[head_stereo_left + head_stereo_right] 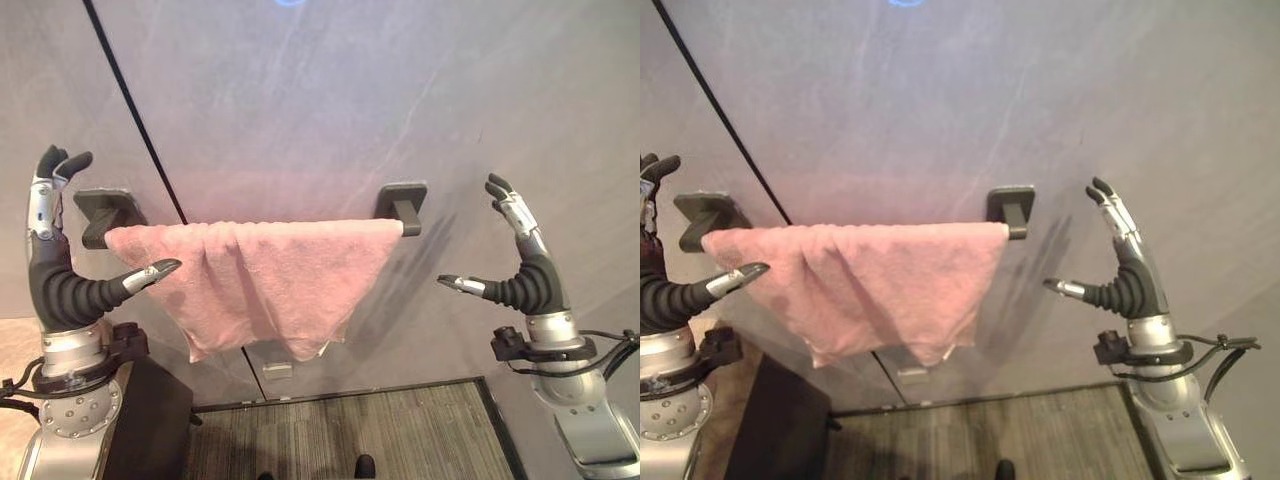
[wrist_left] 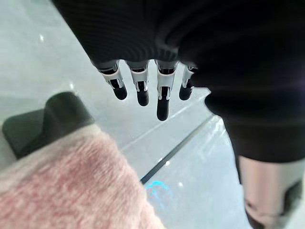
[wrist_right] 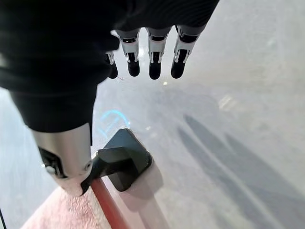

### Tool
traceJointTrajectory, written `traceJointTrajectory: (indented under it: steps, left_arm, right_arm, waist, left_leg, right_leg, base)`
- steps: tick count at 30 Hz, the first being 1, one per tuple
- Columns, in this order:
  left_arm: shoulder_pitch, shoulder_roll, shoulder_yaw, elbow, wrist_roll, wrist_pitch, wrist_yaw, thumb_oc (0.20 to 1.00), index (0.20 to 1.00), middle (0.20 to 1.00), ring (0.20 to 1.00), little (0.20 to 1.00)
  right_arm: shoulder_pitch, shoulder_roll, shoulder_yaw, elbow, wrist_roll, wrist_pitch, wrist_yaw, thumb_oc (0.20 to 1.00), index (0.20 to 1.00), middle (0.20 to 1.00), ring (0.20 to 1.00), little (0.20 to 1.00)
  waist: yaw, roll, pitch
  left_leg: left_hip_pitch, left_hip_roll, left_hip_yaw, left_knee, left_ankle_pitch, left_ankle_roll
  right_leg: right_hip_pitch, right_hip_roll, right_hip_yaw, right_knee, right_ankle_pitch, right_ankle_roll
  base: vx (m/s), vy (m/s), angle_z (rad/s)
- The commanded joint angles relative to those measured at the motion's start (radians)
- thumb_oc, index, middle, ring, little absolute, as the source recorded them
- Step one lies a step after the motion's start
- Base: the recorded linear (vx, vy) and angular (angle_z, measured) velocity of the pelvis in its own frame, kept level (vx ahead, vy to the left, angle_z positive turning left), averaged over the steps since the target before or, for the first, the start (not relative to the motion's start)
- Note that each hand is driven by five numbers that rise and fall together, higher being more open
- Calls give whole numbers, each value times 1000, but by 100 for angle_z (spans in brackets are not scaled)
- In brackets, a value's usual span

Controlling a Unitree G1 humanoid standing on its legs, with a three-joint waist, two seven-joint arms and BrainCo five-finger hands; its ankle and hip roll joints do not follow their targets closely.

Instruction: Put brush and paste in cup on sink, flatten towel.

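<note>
One pink towel (image 1: 265, 280) hangs over a dark rail fixed to the grey wall (image 1: 300, 100) by two dark brackets, one at nine o'clock (image 1: 105, 210), one at two o'clock (image 1: 400, 205). It spreads along nearly the whole rail, but its cloth is bunched into folds and its lower edge runs uneven, sagging to a point near the middle. Two hands are raised, one at each end of the rail. Left hand (image 1: 60, 280) has straight fingers and its thumb spread, the thumb tip just at the towel's left edge. Right hand (image 1: 525, 265), at three o'clock, stands clear of the towel, fingers likewise spread apart.
</note>
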Motion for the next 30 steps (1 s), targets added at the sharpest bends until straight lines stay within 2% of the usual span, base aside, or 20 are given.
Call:
traceJointTrajectory:
  steps: [1, 3, 6, 14, 16, 18, 19, 26, 30]
  left_arm:
    - [-24, 39, 33, -51, -49, -55, 32, 1000, 1000, 1000, 1000, 1000]
    - [-2, 8, 48, -19, -40, -42, 54, 1000, 1000, 1000, 1000, 1000]
    - [69, -45, 47, 32, -70, -25, 44, 1000, 1000, 1000, 1000, 1000]
    - [177, -99, -19, 287, -169, 22, -50, 1000, 1000, 1000, 1000, 1000]
    - [176, -106, -71, 403, -205, 44, -100, 1000, 1000, 1000, 1000, 1000]
    - [171, -103, -95, 437, -207, 51, -113, 1000, 1000, 1000, 1000, 1000]
    - [165, -94, -151, 516, -210, 77, -165, 1000, 1000, 1000, 1000, 1000]
    - [92, -67, -305, 701, -198, 103, -237, 1000, 1000, 1000, 1000, 1000]
    - [57, -99, -347, 878, -218, 128, -253, 1000, 1000, 1000, 1000, 1000]
  right_arm:
    - [-24, 23, -48, -26, 75, -45, -42, 1000, 1000, 1000, 1000, 1000]
    - [11, 58, -71, 19, 136, -44, -48, 1000, 1000, 1000, 1000, 1000]
    - [68, 70, -106, 59, 148, -29, -39, 1000, 1000, 1000, 1000, 1000]
    - [148, 97, -125, 261, 173, 30, -8, 1000, 1000, 1000, 1000, 1000]
    - [144, 111, -99, 368, 195, 45, 5, 1000, 1000, 1000, 1000, 1000]
    - [139, 113, -91, 399, 199, 48, 9, 1000, 1000, 1000, 1000, 1000]
    - [121, 113, -57, 497, 190, 70, 23, 1000, 1000, 1000, 1000, 1000]
    - [27, 151, 55, 789, 234, 82, 31, 1000, 1000, 1000, 1000, 1000]
    - [-23, 173, 133, 961, 262, 94, 63, 1000, 1000, 1000, 1000, 1000]
  waist:
    - [1, -41, -36]
    - [4, -41, -36]
    - [4, -43, -30]
    - [13, -46, -19]
    - [16, -45, -14]
    - [16, -44, -12]
    - [17, -42, -7]
    - [11, -33, 9]
    - [12, -33, 16]
  left_leg:
    - [-55, 15, 14, 3, 58, -25]
    - [-59, 15, 10, 3, 61, -27]
    - [-58, 15, 9, 3, 62, -25]
    - [-50, 19, -3, 3, 56, -23]
    - [-48, 22, -10, 3, 59, -22]
    - [-48, 23, -11, 3, 60, -22]
    - [-47, 25, -14, 3, 64, -22]
    - [-56, 33, -21, 3, 73, -26]
    - [-61, 37, -19, 3, 77, -26]
  right_leg:
    - [56, -85, 37, 18, -45, 80]
    - [58, -85, 30, 19, -46, 77]
    - [62, -85, 26, 17, -48, 74]
    - [77, -78, 10, 23, -66, 71]
    - [82, -76, 3, 27, -71, 70]
    - [84, -76, 1, 28, -72, 70]
    - [85, -74, -3, 31, -74, 70]
    - [76, -69, -2, 40, -76, 68]
    - [70, -66, 2, 37, -74, 68]
  base:
    - [-15, -3, 18]
    - [-26, -10, 11]
    - [-22, -13, 3]
    - [10, -14, 7]
    - [6, -18, 16]
    - [-2, -9, 12]
    - [-5, -13, 8]
    - [0, -4, 2]
    - [0, 0, 0]
